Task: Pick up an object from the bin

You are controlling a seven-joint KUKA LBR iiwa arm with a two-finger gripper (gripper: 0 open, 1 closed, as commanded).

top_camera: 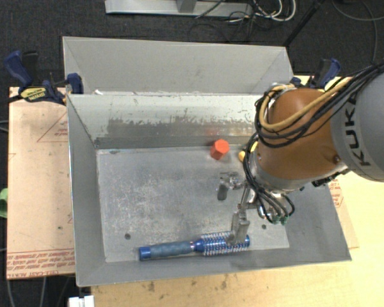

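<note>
Gripper (pixel 233 210): low over the right half of the bin floor, released, clasping no object.
Fingers (pixel 241 221): two metal fingers, spread apart; one short and nearer the middle of the floor, the other reaching down toward the near wall.
Lower fingertip: right at the bristle head of the brush; touching or just above, impossible to tell.
Wrist cover (pixel 297 139): rounded, orange-brown, wrapped in looping yellow and black cables, directly above the gripper and reaching in from the right.
Brush (pixel 192 247): blue, lying flat along the near edge of the floor; smooth handle pointing left, ribbed bristle head to the right, just below the gripper.
Cube (pixel 220 148): small, orange, at the foot of the far sloping wall, just left of the wrist cover and well apart from the brush.
Bin (pixel 83 171): grey metal, sloping walls, scuffed flat floor; holds the brush and the cube, one at the near side and one at the far side.
Speck (pixel 127 236): dark, on the floor near the left end of the brush handle; too small to identify.
Hidden: right part of the floor and right wall covered by the wrist cover and arm; roots of the fingers lost among wires under the cover.
</note>
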